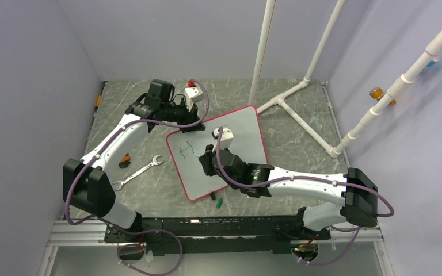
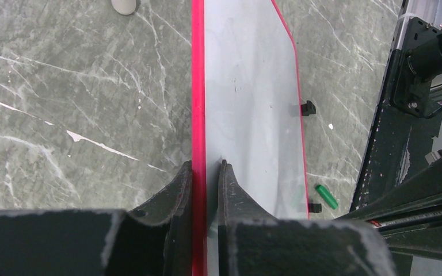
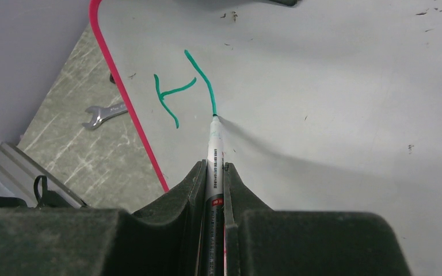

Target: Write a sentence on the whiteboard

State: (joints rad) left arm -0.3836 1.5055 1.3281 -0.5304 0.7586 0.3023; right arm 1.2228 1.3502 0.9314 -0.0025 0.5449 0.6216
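Note:
The whiteboard [image 1: 239, 135], white with a red-pink frame, lies tilted on the marble table. My left gripper [image 1: 198, 122] is shut on its far left edge, and in the left wrist view its jaws [image 2: 205, 167] clamp the red frame [image 2: 198, 86]. My right gripper [image 1: 210, 160] hovers over the board's near left part, shut on a marker [image 3: 214, 144]. The marker's tip touches the board at the end of a green stroke. Of the sentence, only green strokes like an "H" [image 3: 175, 92] [image 1: 185, 149] show.
A wrench [image 1: 138, 172] lies left of the board, with a small orange-black item [image 1: 125, 161] beside it. A green marker cap [image 1: 219, 202] sits by the board's near edge. A white pipe frame [image 1: 299, 109] stands at the back right. Grey walls enclose the table.

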